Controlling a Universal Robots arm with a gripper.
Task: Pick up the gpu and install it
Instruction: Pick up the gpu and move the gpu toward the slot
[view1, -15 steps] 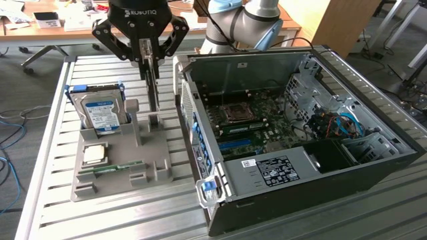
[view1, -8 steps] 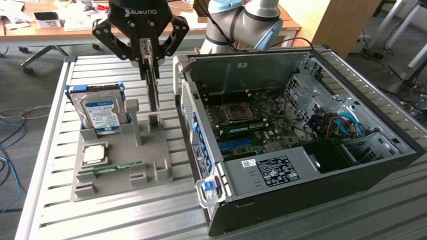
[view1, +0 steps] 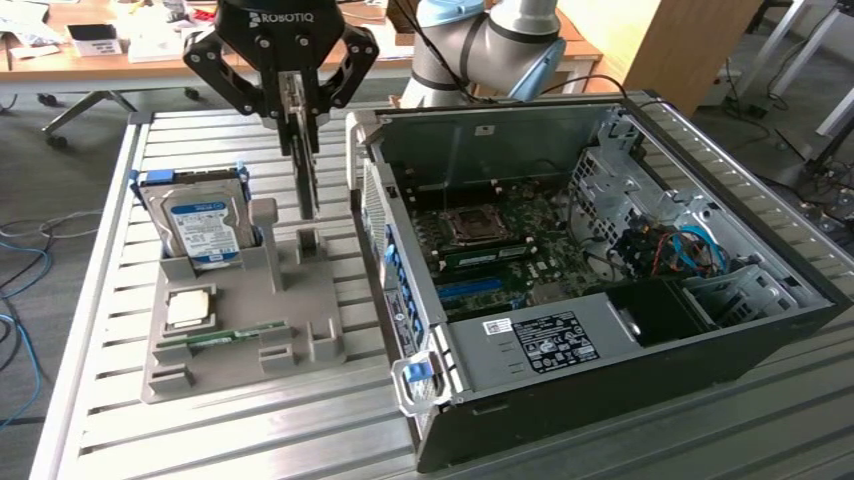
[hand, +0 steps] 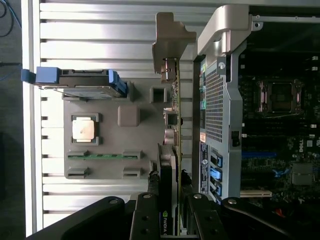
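Clamping the gpu (view1: 308, 185) edge-on, the gripper (view1: 304, 118) is partly closed around the card. Card hangs upright over the grey tray (view1: 227, 345), just beside the open computer case (view1: 667, 400), on the exterior view's left of it.

Slatted metal table (view1: 200, 440) on grey floor (view1: 34, 190). Behind it, a wooden desk (view1: 134, 66); past its far corner, perhaps a wooden cabinet (view1: 674, 40). Blue cables (view1: 19, 250) lie beside it.

The gpu (view1: 307, 185), a thin dark card with a silver end bracket (hand: 172, 35), hangs upright in the gripper (view1: 304, 135); it is just beside the computer case (view1: 747, 330), on the exterior view's left.
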